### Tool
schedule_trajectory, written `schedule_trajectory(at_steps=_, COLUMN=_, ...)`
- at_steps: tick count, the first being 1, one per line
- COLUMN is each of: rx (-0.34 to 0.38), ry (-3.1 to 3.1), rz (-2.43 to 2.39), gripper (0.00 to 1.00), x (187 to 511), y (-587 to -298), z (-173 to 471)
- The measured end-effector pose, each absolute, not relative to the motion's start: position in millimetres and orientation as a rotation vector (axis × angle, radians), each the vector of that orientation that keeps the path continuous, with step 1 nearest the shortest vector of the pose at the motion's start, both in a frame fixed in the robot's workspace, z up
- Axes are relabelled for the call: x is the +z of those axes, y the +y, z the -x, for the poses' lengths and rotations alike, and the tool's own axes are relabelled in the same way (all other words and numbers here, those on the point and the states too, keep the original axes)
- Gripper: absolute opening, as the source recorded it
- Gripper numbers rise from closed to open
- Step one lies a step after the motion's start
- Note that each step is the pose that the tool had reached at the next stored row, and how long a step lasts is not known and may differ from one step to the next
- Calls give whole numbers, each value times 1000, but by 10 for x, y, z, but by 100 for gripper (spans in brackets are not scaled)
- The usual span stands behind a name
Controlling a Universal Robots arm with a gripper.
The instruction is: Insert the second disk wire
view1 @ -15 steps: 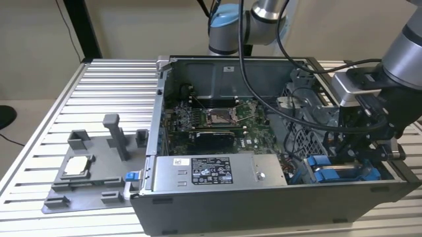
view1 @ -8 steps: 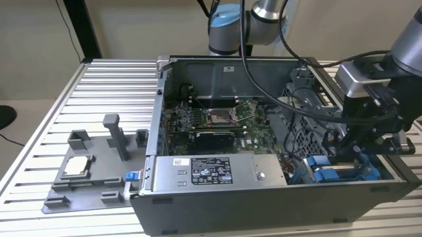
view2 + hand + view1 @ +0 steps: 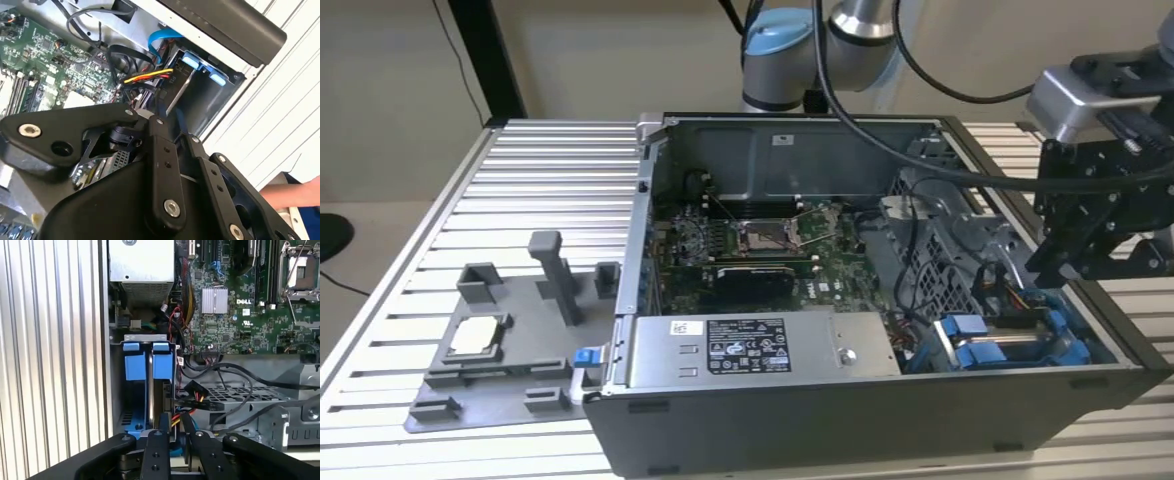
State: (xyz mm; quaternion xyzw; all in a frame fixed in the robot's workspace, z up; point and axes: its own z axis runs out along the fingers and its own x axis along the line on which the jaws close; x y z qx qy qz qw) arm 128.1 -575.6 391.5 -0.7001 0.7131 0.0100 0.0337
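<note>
The open computer case (image 3: pixel 761 400) lies on the slatted table. At its end on the exterior view's right, two blue disk carriers (image 3: pixel 148 360) sit side by side in the drive bay. My gripper (image 3: pixel 175 424) hangs above that bay, just behind the carriers, open over the disk wire (image 3: pixel 176 418). Its yellow, red and black strands lie in the case below the fingers. The same bundle (image 3: pixel 149 76) runs to a dark plug beside the drive in the second wrist view. In the exterior view the gripper (image 3: pixel 1058 268) stands over the blue carriers (image 3: pixel 987 340).
Thick black cables (image 3: pixel 235 375) loop over the metal cage beside the bay. A further dark plug (image 3: pixel 193 389) on the bundle lies in the case below the gripper. The motherboard (image 3: pixel 747 240) fills the case middle. A grey fixture tray (image 3: pixel 507 340) lies beside the case. A hand (image 3: pixel 295 192) shows outside it.
</note>
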Motion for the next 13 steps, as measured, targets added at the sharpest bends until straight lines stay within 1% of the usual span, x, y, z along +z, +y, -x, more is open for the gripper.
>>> schedule_trajectory(at_steps=13, rx=30, ry=2194, rz=2154, gripper=100, x=3954, y=-5756, z=-1281)
